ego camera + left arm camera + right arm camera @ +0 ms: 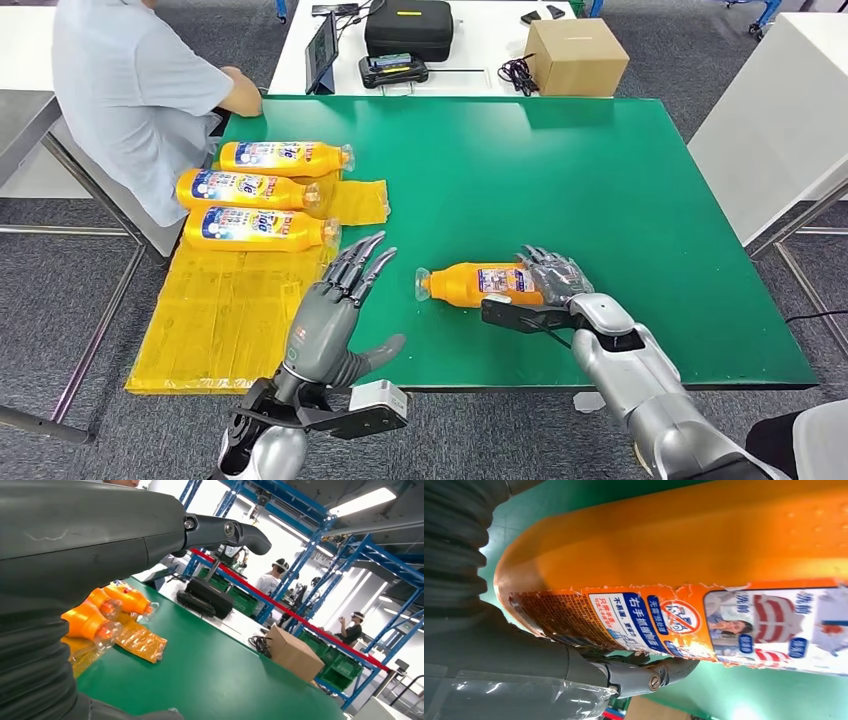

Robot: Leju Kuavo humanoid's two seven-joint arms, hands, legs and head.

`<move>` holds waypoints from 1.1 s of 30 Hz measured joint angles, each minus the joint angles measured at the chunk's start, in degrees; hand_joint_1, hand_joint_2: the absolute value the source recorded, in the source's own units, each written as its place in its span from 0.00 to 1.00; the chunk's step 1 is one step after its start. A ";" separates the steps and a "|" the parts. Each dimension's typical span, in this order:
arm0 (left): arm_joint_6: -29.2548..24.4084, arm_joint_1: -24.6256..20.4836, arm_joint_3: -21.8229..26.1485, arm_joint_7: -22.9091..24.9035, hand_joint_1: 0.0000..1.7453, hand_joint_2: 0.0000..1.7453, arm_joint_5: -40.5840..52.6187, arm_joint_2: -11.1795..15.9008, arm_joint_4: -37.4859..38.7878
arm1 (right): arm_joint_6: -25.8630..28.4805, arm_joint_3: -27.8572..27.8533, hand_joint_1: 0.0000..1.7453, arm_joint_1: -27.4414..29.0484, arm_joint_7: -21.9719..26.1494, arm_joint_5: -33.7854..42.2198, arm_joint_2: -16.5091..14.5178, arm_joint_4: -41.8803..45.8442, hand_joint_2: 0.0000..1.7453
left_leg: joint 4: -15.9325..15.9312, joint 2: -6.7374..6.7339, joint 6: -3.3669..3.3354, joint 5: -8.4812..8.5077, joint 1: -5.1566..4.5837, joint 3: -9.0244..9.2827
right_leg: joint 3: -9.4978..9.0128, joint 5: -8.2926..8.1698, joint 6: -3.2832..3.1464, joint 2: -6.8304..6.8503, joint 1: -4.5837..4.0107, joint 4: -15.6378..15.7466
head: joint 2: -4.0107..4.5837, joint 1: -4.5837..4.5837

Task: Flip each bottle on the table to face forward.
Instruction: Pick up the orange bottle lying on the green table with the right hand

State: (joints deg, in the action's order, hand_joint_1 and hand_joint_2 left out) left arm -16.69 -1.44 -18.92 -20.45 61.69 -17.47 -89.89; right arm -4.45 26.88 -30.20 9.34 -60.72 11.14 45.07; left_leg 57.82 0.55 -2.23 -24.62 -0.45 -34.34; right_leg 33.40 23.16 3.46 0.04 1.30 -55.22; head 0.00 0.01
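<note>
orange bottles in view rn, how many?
4. Three lie in a row on the yellow sheet: far bottle, middle bottle, near bottle. The fourth bottle lies on the green table, held by the right hand.

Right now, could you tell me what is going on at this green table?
The robot's right hand grips an orange bottle that lies on its side on the green table, cap end toward the robot's left. Its left hand hovers open beside it, holding nothing. Three more orange bottles lie side by side on a yellow sheet at the table's left end, labels up. A person in a light shirt sits by that end.
</note>
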 joint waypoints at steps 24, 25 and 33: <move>5.73 -1.82 2.78 -2.85 0.00 1.00 -31.98 -1.01 4.69 | -5.23 -1.09 1.00 7.24 16.21 34.39 5.66 6.73 1.00 | 0.00 -0.03 0.02 -0.04 0.08 0.14 | -0.19 0.00 0.00 0.00 -0.10 0.01 | 0.00 0.00; 5.96 -1.75 3.54 -2.53 0.00 1.00 -35.07 -1.14 5.13 | -4.12 -1.52 1.00 8.80 15.69 34.21 4.75 8.87 1.00 | -0.01 -0.04 0.02 -0.04 0.11 0.13 | -0.18 0.01 0.00 -0.01 -0.13 0.01 | 0.00 0.01; 14.85 -1.45 7.55 2.49 0.00 1.00 -59.37 -1.78 12.71 | -3.02 -3.54 1.00 17.20 14.84 33.49 -5.27 24.34 1.00 | -0.02 -0.02 0.05 -0.02 0.17 -0.05 | 0.06 0.03 -0.04 -0.01 -0.16 -0.02 | 0.00 -0.02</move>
State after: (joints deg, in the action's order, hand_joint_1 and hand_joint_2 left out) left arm -1.84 -2.89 -11.37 -17.97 2.32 -19.25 -77.18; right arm -7.46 23.34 -13.00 24.18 -27.23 5.87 69.41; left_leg 57.80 0.53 -2.18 -24.64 -0.28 -34.39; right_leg 33.46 23.19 3.43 0.04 1.13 -55.24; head 0.00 -0.01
